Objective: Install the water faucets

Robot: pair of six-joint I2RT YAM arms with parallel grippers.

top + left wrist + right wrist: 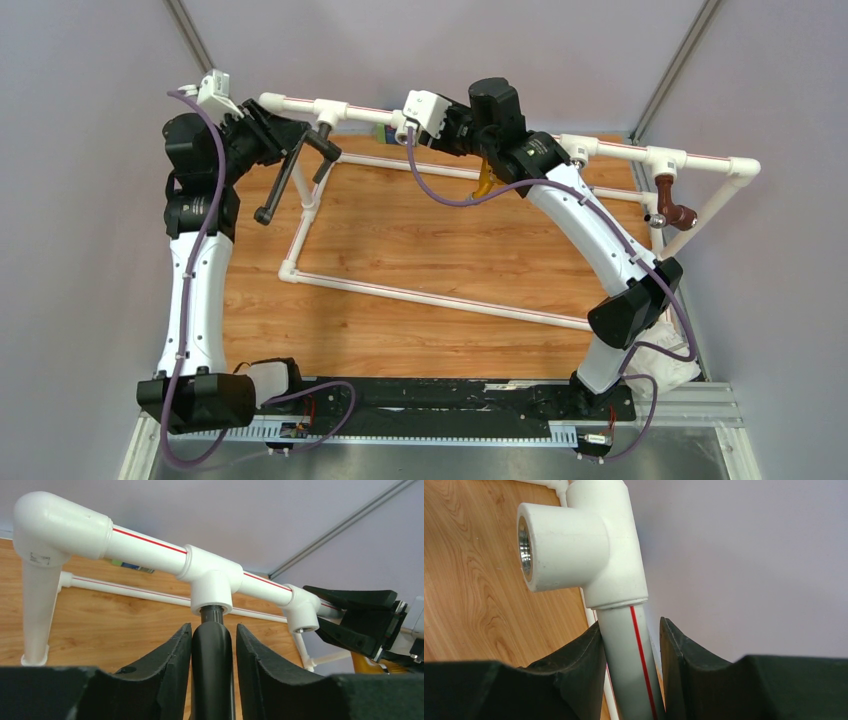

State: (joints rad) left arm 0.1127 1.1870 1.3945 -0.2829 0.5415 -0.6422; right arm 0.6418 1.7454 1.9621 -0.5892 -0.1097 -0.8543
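The long black faucet (283, 180) hangs from the left tee (325, 108) of the raised white pipe and slants down to the left. In the left wrist view its threaded end sits in that tee (212, 592), and its body (212, 655) runs between my fingers. My left gripper (300, 135) (212, 627) is shut on the faucet just below the tee. My right gripper (445, 130) (631, 627) is shut on the white pipe (626, 650) beside an empty tee (574, 550). It also shows in the left wrist view (350, 620).
The white pipe frame (430, 295) lies on a wooden board (400, 240). A brown tap (675, 210) hangs from the right tee. An orange tap (487, 180) hangs under my right wrist. Grey walls stand close behind and at both sides.
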